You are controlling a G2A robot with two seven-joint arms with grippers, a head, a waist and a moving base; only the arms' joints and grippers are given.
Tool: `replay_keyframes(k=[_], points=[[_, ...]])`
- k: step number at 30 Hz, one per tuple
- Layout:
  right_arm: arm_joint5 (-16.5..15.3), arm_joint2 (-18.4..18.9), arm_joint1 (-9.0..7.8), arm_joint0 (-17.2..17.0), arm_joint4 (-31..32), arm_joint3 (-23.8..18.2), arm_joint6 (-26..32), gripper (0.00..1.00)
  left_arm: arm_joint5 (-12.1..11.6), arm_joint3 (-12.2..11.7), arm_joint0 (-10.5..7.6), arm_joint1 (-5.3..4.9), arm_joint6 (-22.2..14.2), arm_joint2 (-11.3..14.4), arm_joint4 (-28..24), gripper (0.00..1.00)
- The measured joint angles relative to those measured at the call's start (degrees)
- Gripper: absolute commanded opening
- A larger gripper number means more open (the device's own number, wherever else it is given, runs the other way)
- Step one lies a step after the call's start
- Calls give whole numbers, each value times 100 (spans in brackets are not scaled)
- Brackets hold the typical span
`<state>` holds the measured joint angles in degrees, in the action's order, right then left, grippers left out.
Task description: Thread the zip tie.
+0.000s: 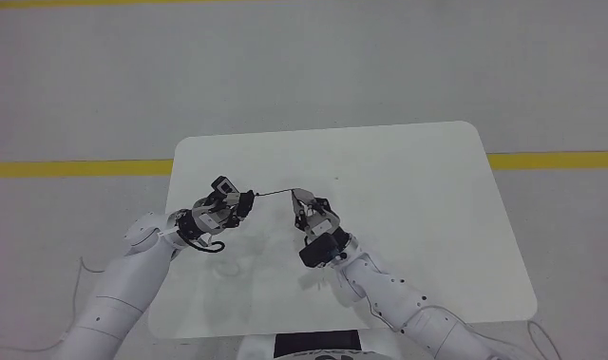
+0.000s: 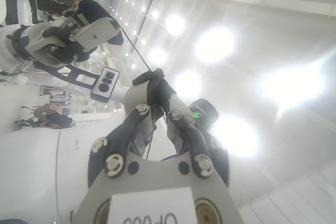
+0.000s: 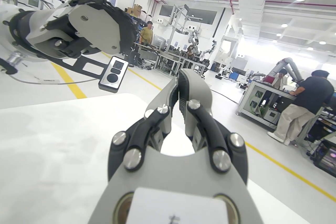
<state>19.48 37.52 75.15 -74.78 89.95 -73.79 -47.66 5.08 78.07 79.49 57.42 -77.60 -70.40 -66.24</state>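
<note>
Above the middle of the table (image 1: pixel 408 170), we see the tie (image 1: pixel 274 192) held up in the air, stretched in a thin line between the two grippers. The left gripper (image 1: pixel 243 204) is pinched tight on one end, and the right gripper (image 1: pixel 301 200) is pinched tight on the other. We think a few things could go wrong. If either arm pulls too hard, the tie could slip out of the fingers and drop. If an arm twists, the tie could bend, and its tip would miss the tiny hole in its head. We cannot tell if the tip is in the hole. The tie is black and thin like string, likely smooth, bendy plastic, with a small dark lump at the left gripper's end. The left gripper's fingers (image 2: pixel 157 89) wear black mesh covers that look soft. The right gripper's fingers (image 3: pixel 198 93) are smooth grey with ridged dark pads. The table is white, flat and smooth, with round corners.
</note>
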Motion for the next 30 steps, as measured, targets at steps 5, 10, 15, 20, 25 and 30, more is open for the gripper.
replay_keyframes(k=[5,10,15,20,25,30], points=[[0,103,6,-71,0,-38,-8,0,0,0,0,0,0,0,0,0],[0,160,7,-112,0,-52,-23,0,0,0,0,0,0,0,0,0],[0,198,10,-145,0,-68,-27,0,0,0,0,0,0,0,0,0],[0,276,17,-207,0,-92,-5,0,0,0,0,0,0,0,0,0],[0,656,31,-525,0,-369,-15,0,0,0,0,0,0,0,0,0],[-350,1091,-70,-840,-182,-691,40,43,0,0,0,0,0,0,0,0]])
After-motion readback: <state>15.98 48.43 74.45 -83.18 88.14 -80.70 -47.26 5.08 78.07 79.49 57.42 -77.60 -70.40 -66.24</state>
